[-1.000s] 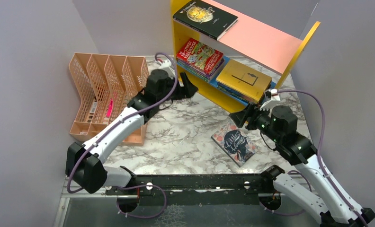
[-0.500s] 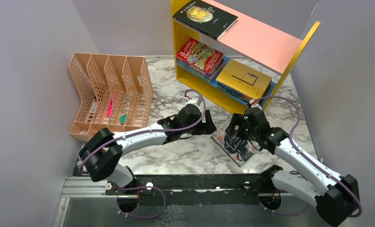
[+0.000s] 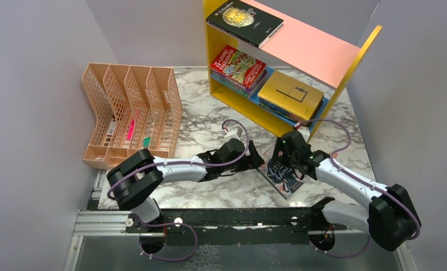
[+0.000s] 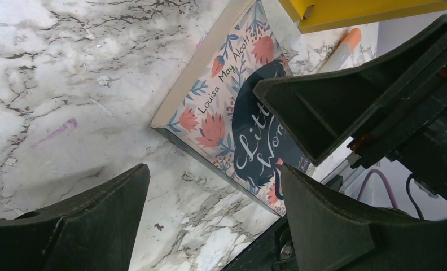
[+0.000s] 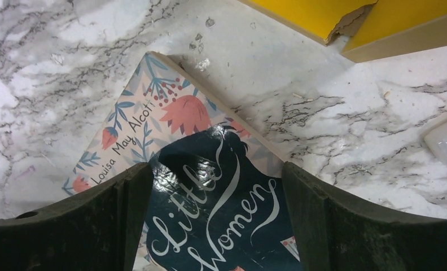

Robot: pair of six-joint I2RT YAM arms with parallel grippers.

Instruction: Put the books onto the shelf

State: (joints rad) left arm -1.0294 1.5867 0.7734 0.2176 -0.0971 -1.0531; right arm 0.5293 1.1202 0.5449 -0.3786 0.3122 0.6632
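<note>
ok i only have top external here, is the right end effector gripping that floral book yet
observer: No. In the right wrist view the right end effector is open above the Little Women book, with nothing clamped.
operator: and the left one
observer: The left end effector is open too. It points at the book's corner, with bare marble table under part of its gap.
operator: shelf touching the book
observer: No. The shelf stands apart from it with marble between, and its yellow panel has a chipped corner there.
</note>
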